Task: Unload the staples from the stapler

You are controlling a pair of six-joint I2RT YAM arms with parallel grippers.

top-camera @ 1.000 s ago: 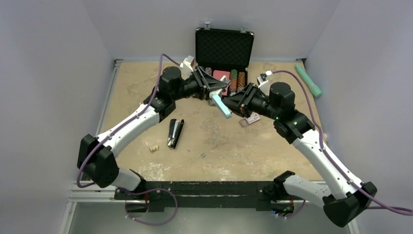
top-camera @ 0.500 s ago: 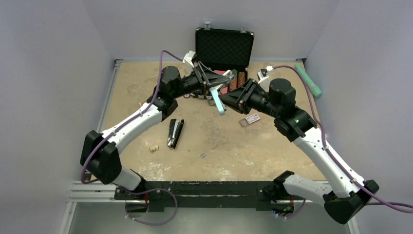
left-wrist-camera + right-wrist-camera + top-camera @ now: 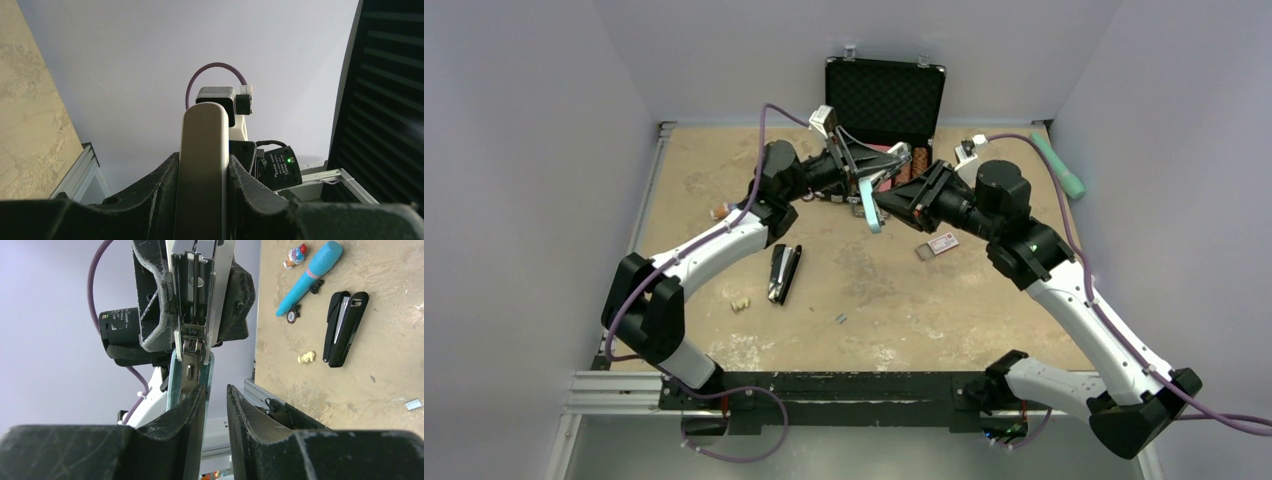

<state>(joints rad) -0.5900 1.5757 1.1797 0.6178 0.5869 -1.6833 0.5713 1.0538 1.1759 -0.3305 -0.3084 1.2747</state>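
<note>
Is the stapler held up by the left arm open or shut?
Open. The stapler is hinged apart: its bare metal magazine faces the right wrist camera, and its teal base hangs away below.

The sandy, scuffed worktop (image 3: 894, 300) carries an open black case (image 3: 884, 100) at its far edge and a green handle-shaped tool (image 3: 1060, 167) far right. Nearer the middle lie a small, partly open box, a black stapler (image 3: 784, 272), a cream lump (image 3: 740, 304) near it, and the staples (image 3: 840, 319) (a tiny grey strip).
</note>
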